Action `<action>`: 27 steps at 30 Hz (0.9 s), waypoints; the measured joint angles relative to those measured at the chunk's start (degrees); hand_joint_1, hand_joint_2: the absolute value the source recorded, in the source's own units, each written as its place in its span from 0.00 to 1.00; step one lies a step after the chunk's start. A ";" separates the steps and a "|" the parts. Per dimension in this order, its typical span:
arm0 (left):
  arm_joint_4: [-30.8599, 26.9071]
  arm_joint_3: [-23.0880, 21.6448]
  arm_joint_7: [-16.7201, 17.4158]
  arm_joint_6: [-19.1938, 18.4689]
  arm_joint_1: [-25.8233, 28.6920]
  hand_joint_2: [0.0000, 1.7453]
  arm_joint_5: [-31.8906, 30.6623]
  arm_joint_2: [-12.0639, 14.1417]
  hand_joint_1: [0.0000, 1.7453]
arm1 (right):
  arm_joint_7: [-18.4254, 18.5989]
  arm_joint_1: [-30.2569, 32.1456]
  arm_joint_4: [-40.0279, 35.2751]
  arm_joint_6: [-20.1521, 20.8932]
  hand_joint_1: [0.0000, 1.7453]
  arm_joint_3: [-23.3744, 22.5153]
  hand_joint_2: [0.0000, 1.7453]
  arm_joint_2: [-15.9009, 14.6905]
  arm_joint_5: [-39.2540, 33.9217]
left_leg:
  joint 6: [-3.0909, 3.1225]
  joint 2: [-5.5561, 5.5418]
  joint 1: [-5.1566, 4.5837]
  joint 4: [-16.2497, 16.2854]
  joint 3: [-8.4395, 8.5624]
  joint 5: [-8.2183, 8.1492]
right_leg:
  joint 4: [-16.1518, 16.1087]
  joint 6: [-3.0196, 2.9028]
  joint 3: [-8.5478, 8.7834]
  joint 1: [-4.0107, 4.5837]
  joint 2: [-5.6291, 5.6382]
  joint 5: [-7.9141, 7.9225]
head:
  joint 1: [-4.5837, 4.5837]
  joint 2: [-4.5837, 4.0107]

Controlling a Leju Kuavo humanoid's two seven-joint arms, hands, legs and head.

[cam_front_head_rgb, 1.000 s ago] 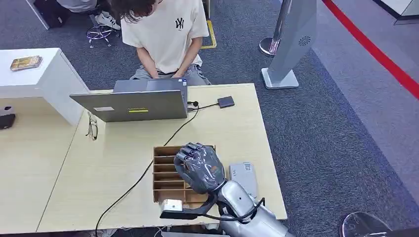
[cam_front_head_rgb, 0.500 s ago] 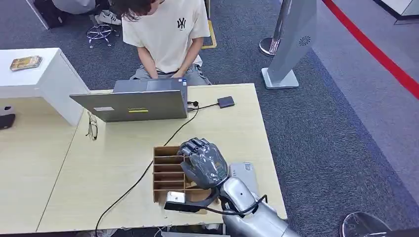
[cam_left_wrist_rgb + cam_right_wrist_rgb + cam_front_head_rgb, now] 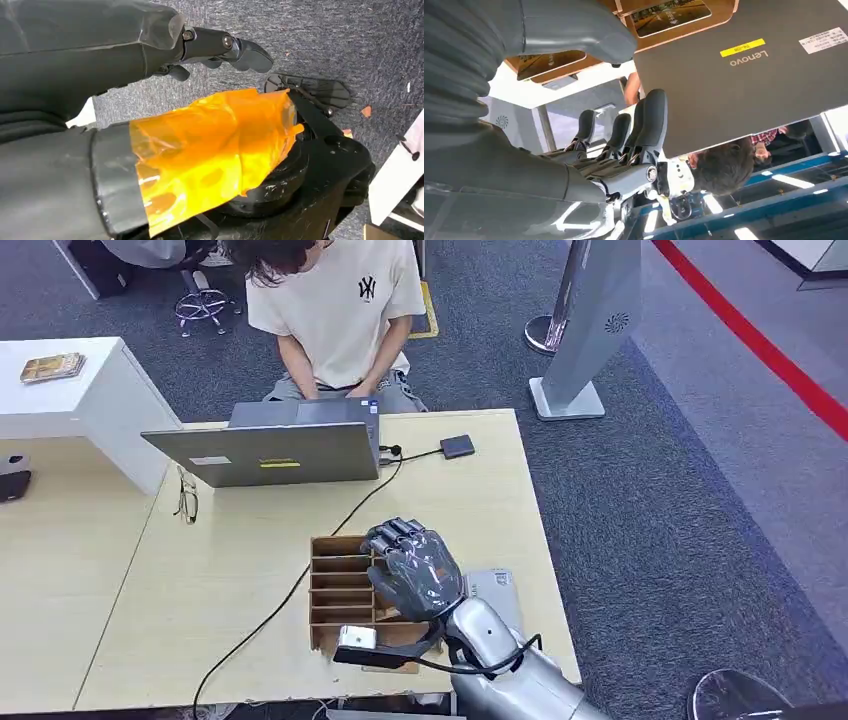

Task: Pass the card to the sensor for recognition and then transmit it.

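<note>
One wooden card rack [image 3: 340,585] is stocked on the desk [image 3: 250,570]; cards [image 3: 669,12] are seen lodged in its slots. The right hand [image 3: 412,570] is poised above, fingers parted, nothing held. Step judged: card pickup. A pinch is required next. The left hand [image 3: 150,45] hangs spread, nothing held.

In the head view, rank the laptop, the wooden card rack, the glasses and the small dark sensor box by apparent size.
1. laptop
2. wooden card rack, partly hidden by the right hand
3. glasses and sensor box: too alike to rank.
</note>
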 joint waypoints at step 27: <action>-0.77 0.00 -0.02 -0.35 0.48 0.00 -0.48 0.00 0.00 | 0.35 0.01 0.68 0.42 0.46 -2.16 1.00 -0.37 0.66 | 0.00 0.00 0.00 0.00 0.00 0.00 | 0.00 0.00 0.00 0.00 0.00 0.00 | 0.00 0.00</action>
